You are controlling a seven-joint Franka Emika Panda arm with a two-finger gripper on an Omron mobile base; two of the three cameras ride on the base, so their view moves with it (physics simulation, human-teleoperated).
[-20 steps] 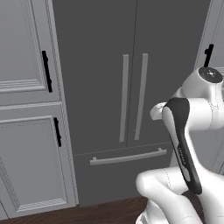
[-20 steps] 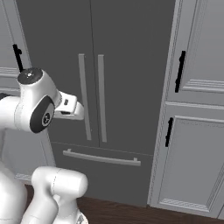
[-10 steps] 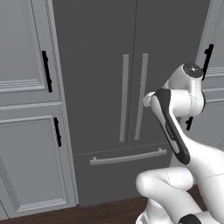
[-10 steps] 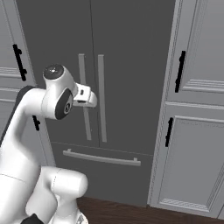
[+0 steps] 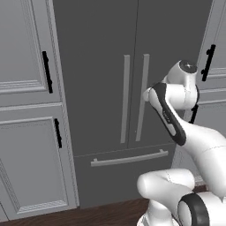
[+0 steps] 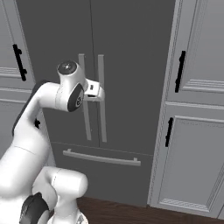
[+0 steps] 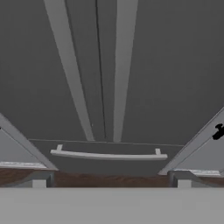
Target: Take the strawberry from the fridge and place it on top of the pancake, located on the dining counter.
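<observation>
The fridge stands straight ahead with both dark grey doors shut, so the strawberry is hidden. Its two long light-grey bar handles run side by side at the door seam. A drawer handle lies below them. My gripper is raised in front of the handles, short of touching them. Its fingertips stand wide apart with nothing between them. The pancake and the dining counter are out of view.
Light-grey panelled cabinets with black handles flank the fridge, on the left and on the right. Dark wooden floor runs along the foot of the units. My own arm blocks the right part of the left base view.
The arm has swung up and forward, carrying the hand a little closer to the two door handles. The fridge and cabinets have not shifted.
</observation>
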